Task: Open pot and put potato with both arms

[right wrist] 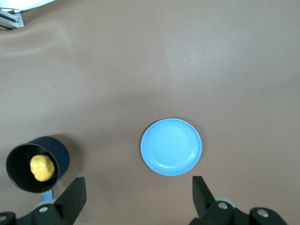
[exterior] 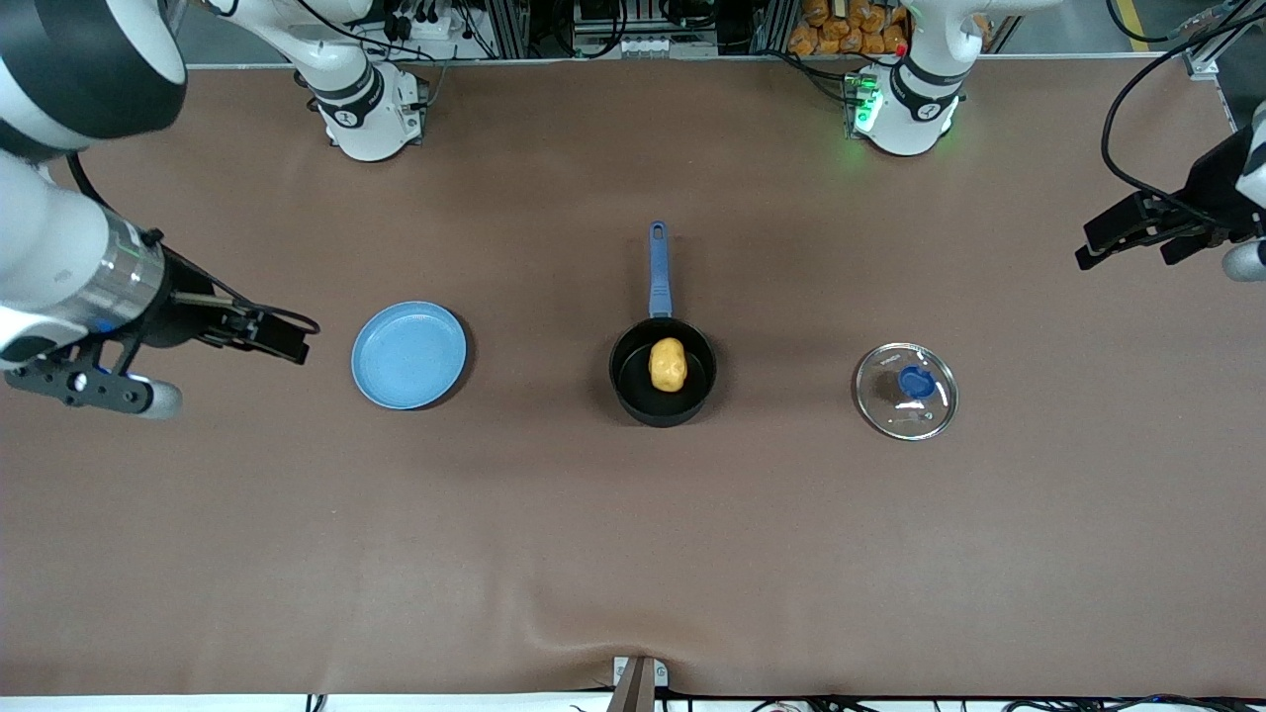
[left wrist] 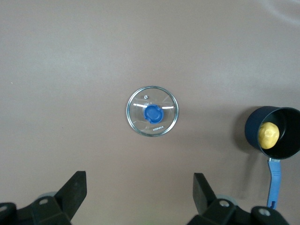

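Observation:
The black pot (exterior: 631, 381) stands uncovered mid-table, its blue handle (exterior: 659, 267) pointing toward the robots' bases. The yellow potato (exterior: 668, 364) lies inside it. The pot's glass lid (exterior: 906, 391) with a blue knob lies flat on the table toward the left arm's end. My left gripper (exterior: 1088, 247) is open and empty, up in the air over the table's left-arm end. My right gripper (exterior: 282, 336) is open and empty, beside the plate at the right arm's end. The left wrist view shows the lid (left wrist: 152, 111), pot (left wrist: 288, 140) and potato (left wrist: 268, 135). The right wrist view shows the pot (right wrist: 18, 173) and potato (right wrist: 42, 168).
A flat light-blue plate (exterior: 408, 354) lies bare between the pot and my right gripper; it also shows in the right wrist view (right wrist: 171, 146). The brown table cloth (exterior: 633, 544) has a small fold at its front edge. Both arms' bases stand along the edge farthest from the camera.

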{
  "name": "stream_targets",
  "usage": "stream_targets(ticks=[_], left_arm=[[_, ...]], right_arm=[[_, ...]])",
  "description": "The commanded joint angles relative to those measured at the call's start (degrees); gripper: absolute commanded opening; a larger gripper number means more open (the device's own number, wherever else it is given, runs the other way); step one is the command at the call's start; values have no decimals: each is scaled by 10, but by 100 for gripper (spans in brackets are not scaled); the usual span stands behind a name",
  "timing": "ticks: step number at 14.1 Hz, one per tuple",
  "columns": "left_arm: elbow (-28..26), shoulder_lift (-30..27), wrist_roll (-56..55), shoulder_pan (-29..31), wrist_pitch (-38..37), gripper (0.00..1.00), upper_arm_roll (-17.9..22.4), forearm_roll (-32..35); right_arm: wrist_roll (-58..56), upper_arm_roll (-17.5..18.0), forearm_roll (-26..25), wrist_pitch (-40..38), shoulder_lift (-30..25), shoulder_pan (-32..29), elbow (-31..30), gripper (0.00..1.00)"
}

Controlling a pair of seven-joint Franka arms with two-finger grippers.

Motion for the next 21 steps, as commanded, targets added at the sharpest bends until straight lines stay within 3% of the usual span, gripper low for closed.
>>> stream_targets(ticks=[1,5,8,13,21], left_arm=[[-17,-14,8,1,16,100,5,-16],[-9,-15,5,6,13,100,6,-14],[-4,-12,-2,10,13,100,4,-11],[6,0,0,24,13,100,9,-12],[1,1,10,21,18,100,0,8]], right_arm=[[-74,-25,-10,7,-102,-11,-113,100],[-146,-84,12,47,-210,-7,-239,100],[-186,-106,24,99,-290,-7,-343,100],[-254,-139,24,81,-318,-7,-355,100],[-249,-140,52,91,-314,-6,-349,100]])
